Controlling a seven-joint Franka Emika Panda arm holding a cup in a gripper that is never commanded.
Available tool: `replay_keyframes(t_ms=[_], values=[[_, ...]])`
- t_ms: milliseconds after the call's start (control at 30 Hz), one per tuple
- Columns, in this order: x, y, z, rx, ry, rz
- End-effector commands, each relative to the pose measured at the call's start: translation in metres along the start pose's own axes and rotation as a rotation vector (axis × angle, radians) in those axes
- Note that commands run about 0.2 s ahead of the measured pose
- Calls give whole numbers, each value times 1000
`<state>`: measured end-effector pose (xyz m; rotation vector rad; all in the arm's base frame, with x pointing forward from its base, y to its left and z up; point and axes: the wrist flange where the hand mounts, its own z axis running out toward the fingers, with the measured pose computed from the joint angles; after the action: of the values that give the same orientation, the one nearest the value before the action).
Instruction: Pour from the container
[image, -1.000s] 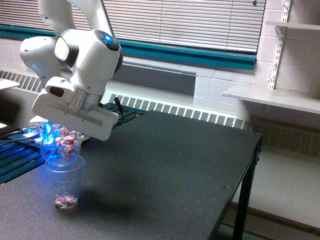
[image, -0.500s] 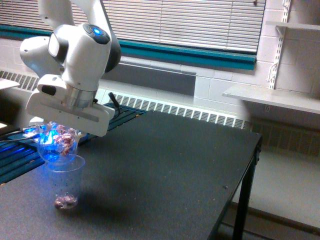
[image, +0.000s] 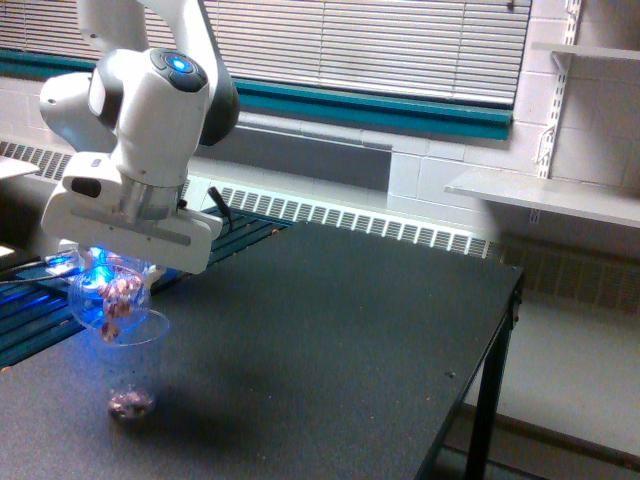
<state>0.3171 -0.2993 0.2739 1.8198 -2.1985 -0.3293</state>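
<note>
End effector (image: 108, 272) clamped on the tilted container (image: 108, 298), its fingers hidden under the white hand. Small pinkish pieces show blurred inside, directly above the dotted cup (image: 131, 365) standing on the bench (image: 330, 330).

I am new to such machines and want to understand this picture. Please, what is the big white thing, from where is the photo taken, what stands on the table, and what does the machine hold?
The white thing is a robot arm. The photo comes from one camera that stands apart from the arm and looks over a dark table. At the arm's lower end is its claw, which holds a clear plastic cup, tipped over and lit by blue light. Small pinkish pieces lie in the tipped cup. Right under it, a second clear cup stands upright on the table, with a few of the same pieces at its bottom. The claw's fingers are hidden, so how they grip cannot be seen.
</note>
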Motion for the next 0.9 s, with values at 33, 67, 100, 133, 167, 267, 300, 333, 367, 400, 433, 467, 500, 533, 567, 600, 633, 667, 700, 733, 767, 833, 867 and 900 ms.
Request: replay_keyframes(t_ms=[33, 67, 100, 133, 167, 267, 300, 333, 367, 400, 433, 467, 500, 533, 567, 600, 633, 667, 700, 733, 767, 833, 867, 900], values=[[-1, -2, -1, -2, -8, -52], [-2, -3, -1, -2, -7, -54], [-2, -3, -1, -2, -6, -55], [-3, -4, -2, -1, -5, -57], [-4, -4, -2, -1, -4, -59], [-6, -6, -3, 1, -2, -64], [-6, -6, -4, 2, -2, -67], [-7, -7, -5, 5, 0, -70], [-7, -7, -6, 6, 0, -71], [-8, -8, -6, 8, 1, -74], [-9, -9, -7, 9, 1, -77], [-10, -9, -8, 11, 0, -81], [-10, -10, -8, 12, 1, -83], [-11, -11, -9, 13, 1, -86], [-12, -11, -9, 15, 1, -89], [-12, -12, -10, 17, 0, -92], [-13, -12, -10, 18, 0, -94], [-13, -13, -11, 19, 1, -97], [-14, -13, -11, 20, 1, -99], [-14, -13, -11, 21, 0, -101], [-14, -14, -12, 22, 0, -102], [-15, -14, -13, 22, 1, -104], [-15, -15, -13, 22, 1, -105], [-14, -15, -14, 22, 0, -105]])
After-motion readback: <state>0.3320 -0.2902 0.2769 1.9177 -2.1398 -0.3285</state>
